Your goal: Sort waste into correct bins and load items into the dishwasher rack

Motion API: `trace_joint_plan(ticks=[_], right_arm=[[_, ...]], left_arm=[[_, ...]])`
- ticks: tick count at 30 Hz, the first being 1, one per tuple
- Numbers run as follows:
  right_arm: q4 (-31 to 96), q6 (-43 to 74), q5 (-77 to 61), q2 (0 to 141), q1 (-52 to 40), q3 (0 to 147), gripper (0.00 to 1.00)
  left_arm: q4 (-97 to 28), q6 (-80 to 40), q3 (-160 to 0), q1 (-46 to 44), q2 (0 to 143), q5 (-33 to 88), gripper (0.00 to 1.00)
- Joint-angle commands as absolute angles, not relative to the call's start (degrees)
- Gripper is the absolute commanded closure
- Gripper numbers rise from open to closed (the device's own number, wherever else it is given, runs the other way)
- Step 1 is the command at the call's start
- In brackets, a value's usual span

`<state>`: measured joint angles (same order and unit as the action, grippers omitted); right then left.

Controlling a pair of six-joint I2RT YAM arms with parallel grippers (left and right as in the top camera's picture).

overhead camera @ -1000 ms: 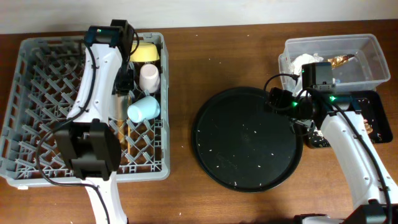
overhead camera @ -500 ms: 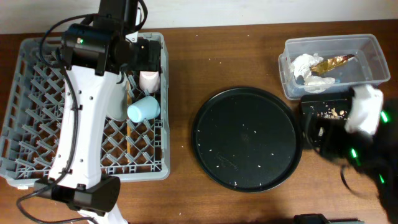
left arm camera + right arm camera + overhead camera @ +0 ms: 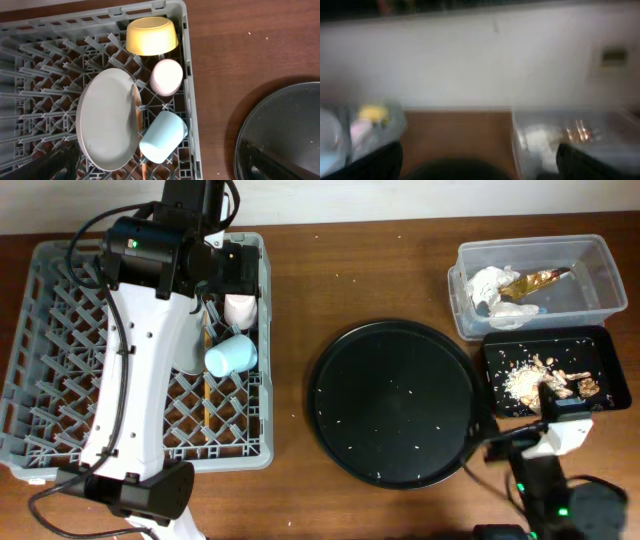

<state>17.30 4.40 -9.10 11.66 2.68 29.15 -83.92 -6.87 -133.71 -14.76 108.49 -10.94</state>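
Wooden bench [image 3: 380, 270] bearing grey dishwasher rack [image 3: 50, 330] (left), round black tray [image 3: 395, 402] (centre), clear tub [image 3: 592, 280] and shallow black tray [image 3: 603, 347] (right).

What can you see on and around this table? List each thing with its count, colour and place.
rack: one, grey, table's left side
plate: one, pale grey, in the rack
bowl: one, yellow, rack's far right corner
cups: two, pink and light blue, in the rack beside the plate
chopstick: at least one, wooden, against the plate
round tray: one, black, table's middle
tub: one, clear, far right
napkins: white, in the tub, count unclear
wrapper: one, gold, in the tub
flat tray: one, black, just nearer than the tub
food scraps: scattered, beige, in the flat tray
table: one, brown wood
arms: two, white and black; left over the rack, right at the near right edge
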Motion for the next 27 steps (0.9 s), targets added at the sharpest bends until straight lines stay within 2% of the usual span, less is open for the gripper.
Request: trace_joint_plan(ticks=[1, 4, 7, 25, 27], right_arm=[[7.31, 10.5, -13.32, 7.14, 3.07, 14.44, 0.02], [5.32, 10.28, -12.88, 0.21, 3.07, 3.31, 0.02], [3.36, -1.61, -12.91, 0.19, 2.98, 0.32, 0.02], [3.16, -1.08, -13.32, 0.19, 1.56, 0.32, 0.02], [3.16, -1.08, -13.3, 0.19, 1.56, 0.32, 0.02]], left_arm=[[-83.85, -6.17, -133.56, -14.59, 108.66, -10.9, 0.01], [-83.85, -6.17, -133.56, -14.59, 108.66, -10.9, 0.01], [-83.85, -6.17, -133.56, -14.59, 108.66, -10.9, 0.01], [-83.9, -5.93, -133.4, -14.63, 107.59, -11.57, 0.01], [-72.86, -5.98, -125.32, -13.37, 100.68, -7.18, 0.01]])
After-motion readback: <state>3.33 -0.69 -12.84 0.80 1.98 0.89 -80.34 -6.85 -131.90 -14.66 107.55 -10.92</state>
